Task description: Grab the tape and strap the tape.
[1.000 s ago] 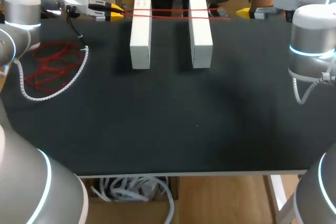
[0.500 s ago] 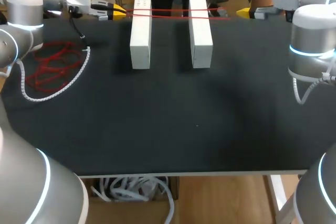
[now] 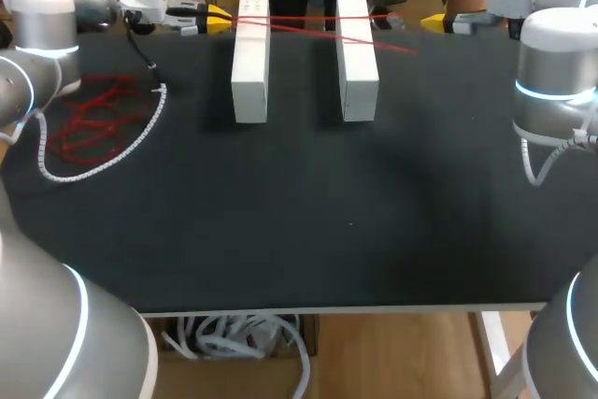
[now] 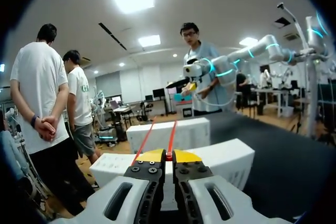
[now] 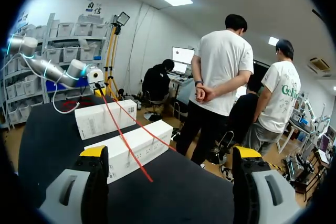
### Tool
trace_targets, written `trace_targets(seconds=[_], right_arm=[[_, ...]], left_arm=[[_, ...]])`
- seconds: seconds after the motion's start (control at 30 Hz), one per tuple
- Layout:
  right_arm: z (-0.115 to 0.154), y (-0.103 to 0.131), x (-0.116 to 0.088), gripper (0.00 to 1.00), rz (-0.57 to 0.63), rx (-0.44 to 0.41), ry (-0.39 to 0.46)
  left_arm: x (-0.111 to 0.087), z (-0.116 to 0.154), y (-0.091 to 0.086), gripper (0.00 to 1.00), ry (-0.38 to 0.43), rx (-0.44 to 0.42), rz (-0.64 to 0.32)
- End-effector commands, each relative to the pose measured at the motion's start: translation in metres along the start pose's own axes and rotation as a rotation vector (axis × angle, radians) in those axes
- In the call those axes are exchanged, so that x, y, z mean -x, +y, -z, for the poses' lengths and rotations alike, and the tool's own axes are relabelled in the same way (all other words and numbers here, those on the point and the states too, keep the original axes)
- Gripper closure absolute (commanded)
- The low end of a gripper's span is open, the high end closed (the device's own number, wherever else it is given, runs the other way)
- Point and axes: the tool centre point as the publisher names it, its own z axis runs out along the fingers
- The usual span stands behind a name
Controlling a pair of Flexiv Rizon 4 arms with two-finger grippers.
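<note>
since a second ago the left arm has edged a little along the far side toward the boxes, and the tape's free end has swung: it ran nearly straight over both boxes, and now one strand slants off the second box onto the cloth. the left gripper [image 4: 166,156] is pinched tight on the red tape [image 3: 299,25], the strip caught right between its yellow tips, from what the left wrist view shows. from there two strands run out across the top of the near white box [image 3: 249,63] and then the far white box [image 3: 357,58], spreading apart as they go. the longer one ends loose on the black table [image 3: 308,221], just past the second box. the right gripper [image 3: 437,21] hangs near that end but apart from it, its fingers spread wide with nothing between them. off beside the left arm lies a loose tangle of red tape [image 3: 89,114], untouched. so, as i judge it, the grabbing is done and the tape is laid over both boxes. the strapping is not: nothing goes round or under them yet, and the free end is held by nobody, so it looks to be for the right arm to pick up.
</note>
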Motion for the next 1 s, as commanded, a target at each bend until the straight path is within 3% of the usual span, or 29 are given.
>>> trace_targets(seconds=[0.03,0.2,0.33,0.57,1.0], right_arm=[[0.000,0.000,0.000,0.00,0.000,-0.002,0.001],[0.000,0.000,0.000,0.00,0.000,-0.002,0.001],[0.000,0.000,0.000,0.00,0.000,-0.002,0.001],[0.000,0.000,0.000,0.00,0.000,-0.002,0.001],[0.000,0.000,0.000,0.00,0.000,-0.002,0.001]], left_arm=[[-0.010,-0.001,-0.005,1.00,-0.046,-0.034,0.029],[-0.023,-0.003,-0.024,1.00,-0.108,-0.056,0.040],[-0.029,-0.003,-0.041,1.00,-0.163,-0.074,-0.013],[-0.025,-0.001,-0.069,1.00,-0.133,-0.020,-0.027],[-0.025,-0.001,-0.069,1.00,-0.133,-0.020,-0.027]])
